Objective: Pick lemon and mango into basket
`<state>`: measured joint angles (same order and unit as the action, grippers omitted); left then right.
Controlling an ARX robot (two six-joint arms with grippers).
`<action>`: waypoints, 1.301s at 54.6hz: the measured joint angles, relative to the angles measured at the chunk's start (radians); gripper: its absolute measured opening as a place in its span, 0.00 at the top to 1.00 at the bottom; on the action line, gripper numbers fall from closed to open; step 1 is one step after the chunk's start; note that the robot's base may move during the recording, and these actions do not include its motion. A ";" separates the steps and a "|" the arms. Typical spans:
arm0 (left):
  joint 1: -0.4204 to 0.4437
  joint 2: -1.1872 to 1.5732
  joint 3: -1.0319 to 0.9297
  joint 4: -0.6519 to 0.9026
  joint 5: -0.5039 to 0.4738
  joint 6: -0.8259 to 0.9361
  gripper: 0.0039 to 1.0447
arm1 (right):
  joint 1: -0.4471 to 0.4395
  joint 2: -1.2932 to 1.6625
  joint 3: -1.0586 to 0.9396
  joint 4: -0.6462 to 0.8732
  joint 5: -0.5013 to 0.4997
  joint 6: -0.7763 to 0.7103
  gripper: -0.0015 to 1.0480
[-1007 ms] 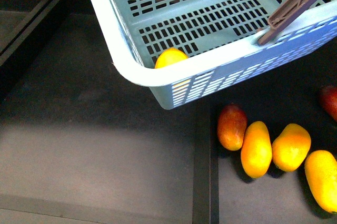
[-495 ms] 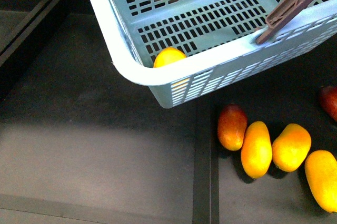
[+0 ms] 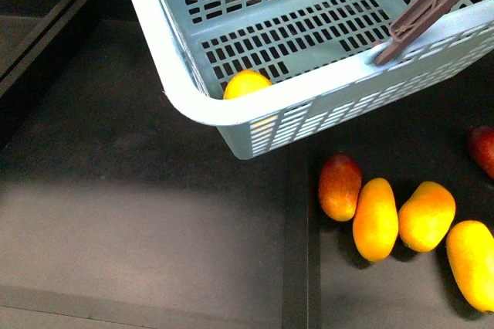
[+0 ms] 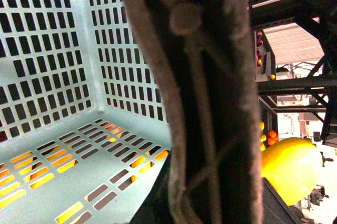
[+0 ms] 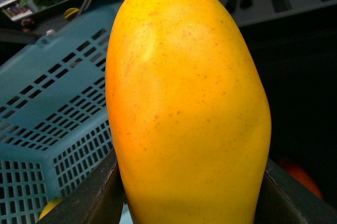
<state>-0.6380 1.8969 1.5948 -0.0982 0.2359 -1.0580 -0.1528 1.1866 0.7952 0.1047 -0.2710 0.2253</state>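
The light blue-green basket point(image 3: 231, 113) hangs tilted at the top of the front view. The lemon point(image 3: 247, 83) lies in its near corner. My left gripper point(image 4: 210, 203) is shut on the brown basket handle point(image 4: 210, 103), which also shows in the front view point(image 3: 432, 5). My right gripper point(image 5: 192, 203) is shut on the mango point(image 5: 189, 108), held upright between the jaws, beside and above the basket point(image 5: 47, 119). A yellow fruit point(image 4: 292, 169) shows past the handle in the left wrist view. Neither gripper shows in the front view.
On the dark shelf below the basket lie a red-blushed mango point(image 3: 340, 186) and three orange-yellow mangoes point(image 3: 376, 218), point(image 3: 427, 215), point(image 3: 471, 263). A red fruit point(image 3: 482, 147) sits at the right edge. A dark divider strip point(image 3: 297, 252) runs left of them.
The basket has shifted slightly up and to the left with the lemon in its corner. The fruit on the shelf has not moved.
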 joint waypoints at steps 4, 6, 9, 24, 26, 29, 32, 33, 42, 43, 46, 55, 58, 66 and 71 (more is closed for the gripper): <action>0.000 0.000 0.000 0.000 0.000 0.000 0.96 | 0.103 0.058 0.032 0.032 0.073 0.000 0.48; 0.000 0.000 0.000 0.000 0.000 0.000 0.96 | 0.135 0.086 0.045 0.045 0.096 0.004 0.48; 0.000 0.000 0.000 0.000 0.001 -0.001 0.96 | 0.170 0.126 0.067 0.060 0.122 0.017 0.48; 0.000 0.000 0.000 0.000 0.000 0.001 0.96 | 0.284 0.333 0.206 0.070 0.281 0.048 0.48; 0.000 0.000 0.000 0.000 0.000 0.000 0.96 | 0.292 0.354 0.222 0.069 0.296 0.048 0.48; 0.000 0.000 0.000 0.000 -0.001 -0.002 0.96 | 0.300 0.377 0.237 0.065 0.306 0.050 0.43; 0.001 0.000 0.000 0.000 -0.003 -0.002 0.96 | 0.305 0.384 0.242 0.064 0.314 0.050 0.36; 0.001 0.000 0.000 0.000 -0.003 -0.002 0.96 | 0.306 0.384 0.242 0.064 0.315 0.050 0.34; 0.003 0.000 0.000 0.000 -0.004 0.001 0.96 | 0.307 0.355 0.242 0.063 0.320 0.053 0.14; 0.003 0.000 0.000 0.000 -0.003 0.001 0.96 | 0.304 0.343 0.240 0.061 0.319 0.053 0.11; 0.002 0.000 0.000 0.000 0.002 0.004 0.96 | 0.298 0.315 0.232 0.054 0.318 0.053 0.07; 0.001 0.004 0.000 -0.001 -0.003 -0.003 0.96 | 0.194 0.059 0.084 -0.054 0.317 0.022 0.08; 0.001 0.004 0.000 -0.001 -0.003 0.002 0.96 | 0.159 -0.053 -0.040 0.094 0.292 -0.056 0.18; -0.001 0.004 0.000 -0.001 0.003 -0.004 0.96 | 0.153 -0.269 -0.287 0.343 0.271 -0.185 0.46; -0.002 0.004 0.000 -0.001 0.003 -0.005 0.96 | 0.153 -0.311 -0.406 0.377 0.271 -0.204 0.66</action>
<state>-0.6399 1.9007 1.5948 -0.0994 0.2390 -1.0634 0.0002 0.8761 0.3893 0.4812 0.0002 0.0208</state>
